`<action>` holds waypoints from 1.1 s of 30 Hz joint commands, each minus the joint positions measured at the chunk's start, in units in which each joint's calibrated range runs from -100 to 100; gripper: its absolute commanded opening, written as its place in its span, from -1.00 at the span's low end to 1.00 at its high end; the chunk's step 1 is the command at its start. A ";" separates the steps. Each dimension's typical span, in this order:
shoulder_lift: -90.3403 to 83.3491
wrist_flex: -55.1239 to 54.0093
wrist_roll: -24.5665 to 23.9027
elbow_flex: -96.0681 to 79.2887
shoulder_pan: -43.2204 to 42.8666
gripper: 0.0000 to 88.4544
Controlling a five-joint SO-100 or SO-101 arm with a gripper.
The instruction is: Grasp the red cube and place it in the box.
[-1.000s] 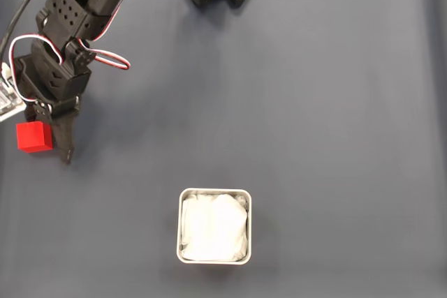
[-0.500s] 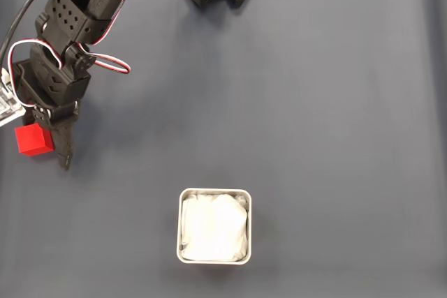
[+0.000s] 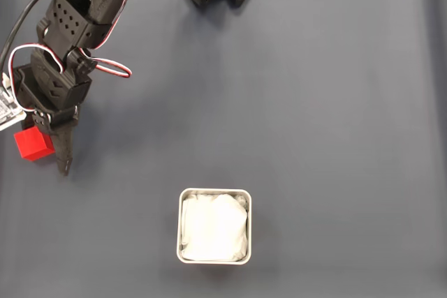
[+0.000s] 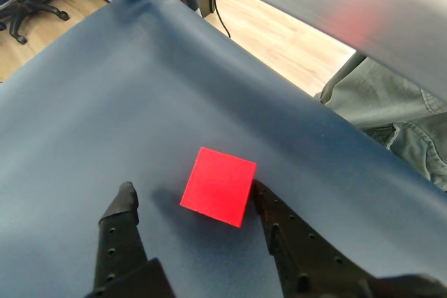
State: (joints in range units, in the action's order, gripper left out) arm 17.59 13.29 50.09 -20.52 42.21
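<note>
Red cube (image 4: 219, 185) lies on the dark surface (image 3: 314, 102) between the end effector (image 4: 190, 193)'s spread fingers — one pad touching its side, the other apart — placed for closing; the box (image 3: 214, 192) waits well away, off to one side

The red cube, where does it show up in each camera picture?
Fixed view: the red cube sits at the far left edge, beside the hand.
Wrist view: it lies at centre, between the open fingers.
Shared landmark: the dark blue table cover.
</note>
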 commanded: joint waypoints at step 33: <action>1.22 -2.14 -0.20 4.74 -2.08 -0.60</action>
State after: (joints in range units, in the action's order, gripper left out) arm 20.28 12.09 50.09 -18.17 40.73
